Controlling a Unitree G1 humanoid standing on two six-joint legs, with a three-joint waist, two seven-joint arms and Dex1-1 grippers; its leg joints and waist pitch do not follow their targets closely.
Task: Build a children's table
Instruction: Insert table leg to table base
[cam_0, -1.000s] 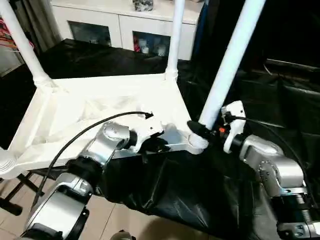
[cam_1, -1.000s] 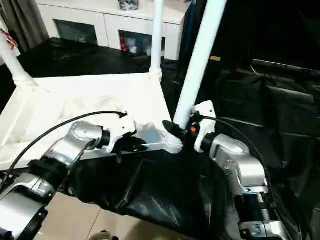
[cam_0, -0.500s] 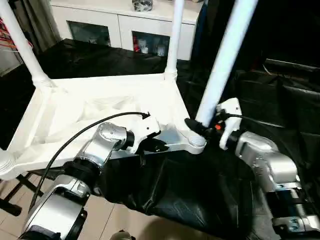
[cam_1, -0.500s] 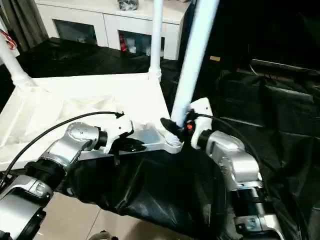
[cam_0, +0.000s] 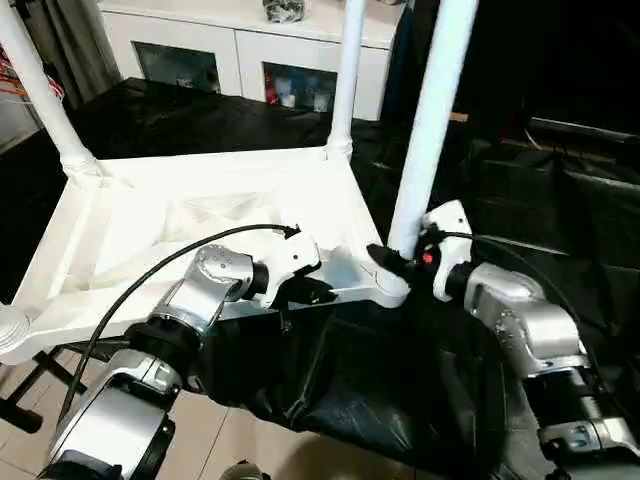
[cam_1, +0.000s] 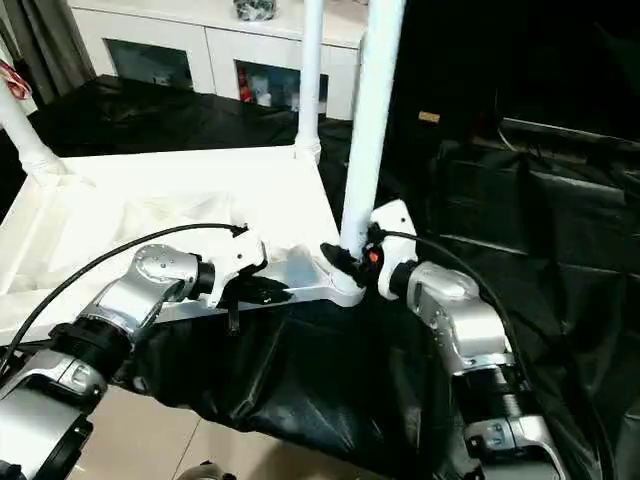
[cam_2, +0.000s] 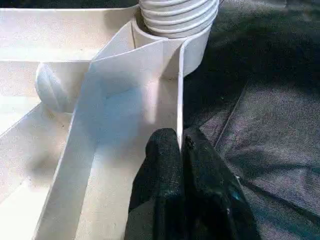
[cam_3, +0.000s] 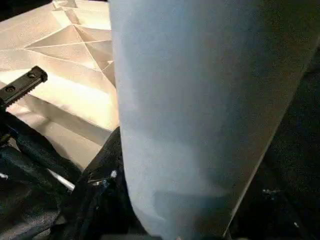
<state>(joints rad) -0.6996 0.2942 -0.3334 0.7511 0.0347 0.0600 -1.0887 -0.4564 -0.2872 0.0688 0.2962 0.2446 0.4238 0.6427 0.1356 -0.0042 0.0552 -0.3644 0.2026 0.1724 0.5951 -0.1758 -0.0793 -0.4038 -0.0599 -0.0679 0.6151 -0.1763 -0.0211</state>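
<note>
- Our children's table (cam_0: 200, 215) lies upside down on a black-draped surface (cam_0: 380, 380), ribbed underside up, with two legs standing in its far corners.
- Our left claw (cam_2: 181, 150) is pinched tight on the thin near rim wall beside the near right corner socket (cam_0: 385, 290).
- Our right claw (cam_0: 392, 262) is clamped around the base of a leg (cam_0: 430, 110), held upright over that socket.

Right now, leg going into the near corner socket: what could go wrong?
1. The leg stands near upright in the right gripper, held low; the long top could lever sideways and cross-thread in the corner socket.
2. The left gripper pinches only a thin rim of the table top; twisting might slip it.
</note>
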